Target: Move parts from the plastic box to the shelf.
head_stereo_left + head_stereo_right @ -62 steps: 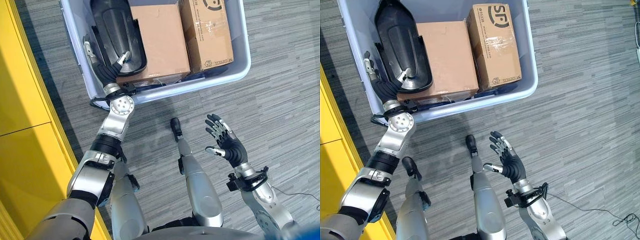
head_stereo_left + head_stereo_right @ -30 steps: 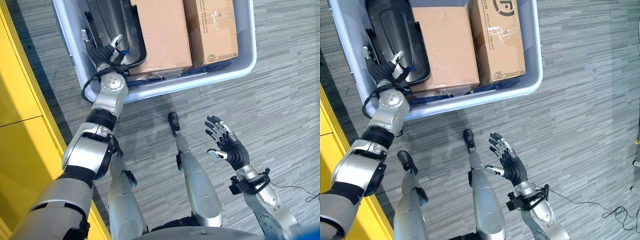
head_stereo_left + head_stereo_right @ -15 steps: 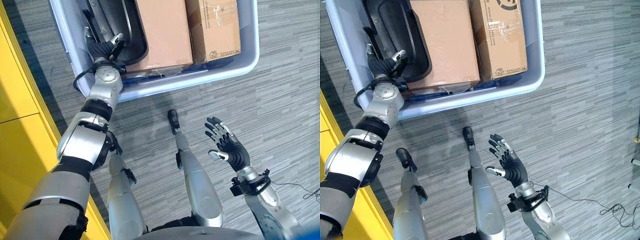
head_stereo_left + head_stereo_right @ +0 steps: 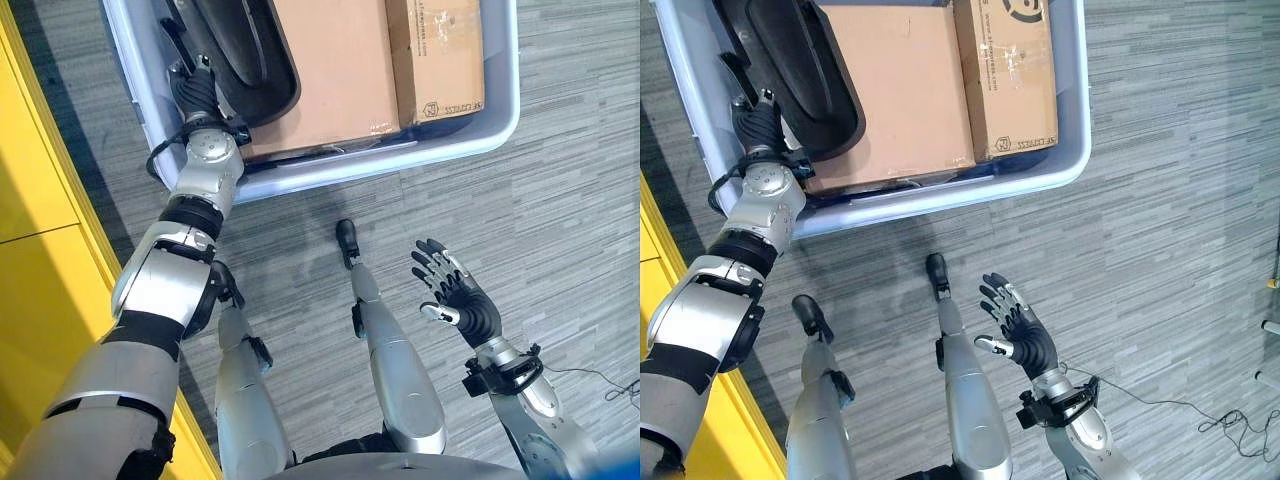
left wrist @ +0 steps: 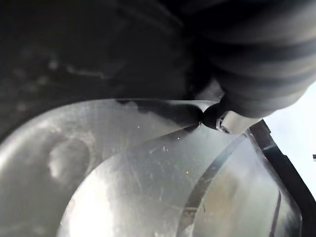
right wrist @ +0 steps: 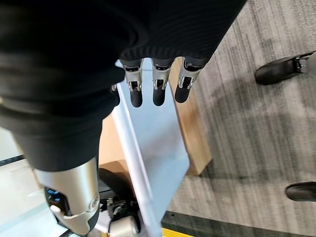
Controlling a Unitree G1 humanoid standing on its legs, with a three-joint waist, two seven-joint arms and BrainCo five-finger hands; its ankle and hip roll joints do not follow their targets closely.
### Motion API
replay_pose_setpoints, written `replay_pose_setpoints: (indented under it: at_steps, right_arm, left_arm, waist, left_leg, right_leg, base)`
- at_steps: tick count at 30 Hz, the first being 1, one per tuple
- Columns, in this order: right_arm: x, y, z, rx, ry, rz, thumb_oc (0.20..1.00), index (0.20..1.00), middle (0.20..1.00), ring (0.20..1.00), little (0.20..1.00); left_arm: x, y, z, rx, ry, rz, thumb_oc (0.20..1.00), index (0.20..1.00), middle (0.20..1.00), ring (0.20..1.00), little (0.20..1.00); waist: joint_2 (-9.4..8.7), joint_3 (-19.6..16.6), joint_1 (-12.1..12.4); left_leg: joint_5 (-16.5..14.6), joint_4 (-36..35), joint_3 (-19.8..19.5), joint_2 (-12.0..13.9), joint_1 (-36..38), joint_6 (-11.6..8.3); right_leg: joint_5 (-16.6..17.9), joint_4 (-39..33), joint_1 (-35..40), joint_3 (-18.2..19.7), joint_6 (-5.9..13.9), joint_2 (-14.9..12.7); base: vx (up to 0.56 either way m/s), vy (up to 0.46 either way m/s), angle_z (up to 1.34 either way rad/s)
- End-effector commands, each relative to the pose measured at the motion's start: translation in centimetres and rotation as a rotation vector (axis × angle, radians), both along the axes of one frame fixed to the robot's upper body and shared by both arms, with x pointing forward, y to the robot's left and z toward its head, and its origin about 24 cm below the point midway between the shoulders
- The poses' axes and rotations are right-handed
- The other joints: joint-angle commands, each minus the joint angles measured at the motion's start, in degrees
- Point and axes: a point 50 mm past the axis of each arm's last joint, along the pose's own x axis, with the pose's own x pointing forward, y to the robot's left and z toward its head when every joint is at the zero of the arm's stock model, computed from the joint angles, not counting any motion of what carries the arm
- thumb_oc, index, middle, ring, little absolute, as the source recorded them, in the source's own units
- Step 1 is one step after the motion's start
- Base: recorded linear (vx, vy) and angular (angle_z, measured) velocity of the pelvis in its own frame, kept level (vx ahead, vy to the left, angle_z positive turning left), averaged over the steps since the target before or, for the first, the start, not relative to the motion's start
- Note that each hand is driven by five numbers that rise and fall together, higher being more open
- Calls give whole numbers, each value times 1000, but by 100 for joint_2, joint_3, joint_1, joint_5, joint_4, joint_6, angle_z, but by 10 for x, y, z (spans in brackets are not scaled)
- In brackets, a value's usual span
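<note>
The pale plastic box (image 4: 400, 160) lies on the floor ahead. It holds a curved black part (image 4: 245, 50), a large cardboard carton (image 4: 335, 70) and a smaller carton (image 4: 440, 50). My left hand (image 4: 193, 92) is inside the box's near left corner, pressed against the black part's left edge, with its fingers hidden beside and under the part. Up close in the left wrist view, a glossy dark surface (image 5: 123, 177) lies just past the hand. My right hand (image 4: 458, 300) hangs open over the floor at the lower right, its fingers (image 6: 155, 91) straight and holding nothing.
The yellow shelf unit (image 4: 40, 200) runs along the left side, close to the box's left wall. Grey striped carpet (image 4: 560, 200) spreads to the right of the box and in front of it.
My left hand has pushed deeper along the black part's left edge, and its fingers no longer show over the part's rim. The right hand has barely moved. The camera shifted slightly.
</note>
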Motion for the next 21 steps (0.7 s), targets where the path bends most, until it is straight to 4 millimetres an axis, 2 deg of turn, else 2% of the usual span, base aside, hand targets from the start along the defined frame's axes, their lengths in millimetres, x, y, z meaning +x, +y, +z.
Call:
replay_pose_setpoints:
  at_steps: [1, 4, 8, 9, 14, 18, 21]
  right_arm:
    - [11, -19, 11, -33, -69, -54, 1000, 1000, 1000, 1000, 1000]
    - [13, -17, 10, -33, -67, -51, 1000, 1000, 1000, 1000, 1000]
    - [13, -16, 9, -33, -66, -51, 1000, 1000, 1000, 1000, 1000]
    - [15, -16, 8, -37, -69, -58, 1000, 1000, 1000, 1000, 1000]
    - [17, -17, 8, -45, -78, -71, 1000, 1000, 1000, 1000, 1000]
    - [19, -20, 7, -63, -83, -91, 1000, 1000, 1000, 1000, 1000]
    - [19, -22, 5, -74, -74, -97, 1000, 1000, 1000, 1000, 1000]
  left_arm:
    - [-7, 35, -7, -22, 39, 102, 200, 200, 200, 200, 200]
    - [-9, 36, -16, -32, 47, 107, 200, 200, 200, 200, 200]
    - [-11, 34, -17, 13, 36, 104, 200, 200, 200, 200, 200]
    - [-13, 28, -16, 42, 9, 85, 200, 200, 200, 200, 200]
    - [-21, 21, -9, 138, -74, 62, 200, 200, 200, 200, 200]
    - [-36, 10, 12, 247, -223, 14, 200, 200, 200, 200, 200]
    - [-47, 5, 11, 226, -285, -42, 200, 200, 200, 200, 200]
  waist:
    - [49, -40, 25]
    - [140, -151, 86]
    - [218, -243, 132]
    - [286, -298, 181]
    - [443, -445, 282]
    - [606, -648, 361]
    - [672, -760, 409]
  left_leg:
    - [-157, 226, -411, 78, 206, 17]
    - [-168, 176, -396, 54, 418, 18]
    - [-180, 148, -407, 49, 554, 17]
    - [-188, 146, -421, 38, 645, 20]
    - [-181, 126, -441, 11, 821, 16]
    - [-257, 122, -465, -16, 1072, 14]
    - [-263, 131, -494, -20, 1155, 22]
  right_leg:
    - [-458, 549, 450, -30, 485, -487]
    - [-486, 558, 595, -60, 481, -519]
    - [-516, 552, 715, -75, 479, -548]
    - [-547, 557, 808, -91, 473, -568]
    - [-568, 552, 991, -154, 465, -606]
    - [-658, 564, 1262, -212, 465, -664]
    - [-679, 573, 1354, -234, 459, -684]
  base:
    - [0, 0, 0]
    - [0, 0, 0]
    - [0, 0, 0]
    - [0, 0, 0]
    - [5, 2, 1]
    - [24, 1, 3]
    - [21, 1, 12]
